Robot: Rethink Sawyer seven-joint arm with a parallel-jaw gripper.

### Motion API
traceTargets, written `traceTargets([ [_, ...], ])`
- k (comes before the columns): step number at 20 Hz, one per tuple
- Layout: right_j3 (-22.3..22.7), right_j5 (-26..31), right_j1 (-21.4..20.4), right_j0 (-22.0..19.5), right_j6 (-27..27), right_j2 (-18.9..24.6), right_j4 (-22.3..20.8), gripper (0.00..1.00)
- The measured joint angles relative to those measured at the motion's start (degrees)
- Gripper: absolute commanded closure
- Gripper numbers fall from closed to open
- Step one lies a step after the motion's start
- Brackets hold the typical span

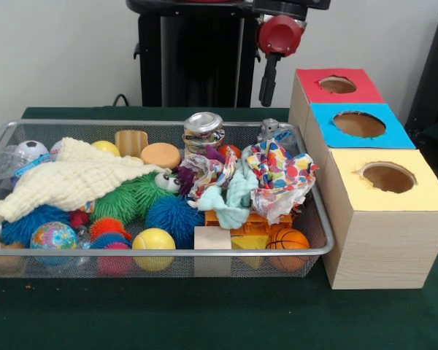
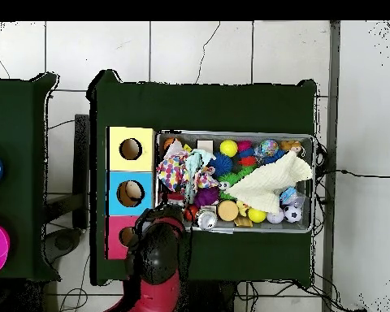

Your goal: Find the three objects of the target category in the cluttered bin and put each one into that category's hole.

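Note:
The wire mesh bin is full of toys and also shows in the overhead view. A see-through bottle with a blue label lies at its far left corner, partly under a cream cloth; it also shows in the overhead view. A wrinkly clear-grey thing at the bin's back right may be another bottle. No third one shows. The red-faced hole is on the farthest box; in the overhead view the arm partly covers it. My gripper hangs above the table behind the bin, left of the red box.
A shiny metal can stands at the bin's back. Blue-faced and yellow-faced holes sit nearer on separate wooden boxes. Balls, spiky toys, a patterned cloth and blocks fill the bin. The robot pedestal stands behind.

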Motion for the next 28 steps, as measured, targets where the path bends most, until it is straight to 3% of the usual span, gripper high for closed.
traceTargets([
  [7, 0.1, 0.02, 0.48, 1.51, 0.0, 0.0, 4.15, 0.0],
  [28, 0.11, 0.12, 3.75, 4.23, 0.0, 0.54, 6.92, 0.0],
])
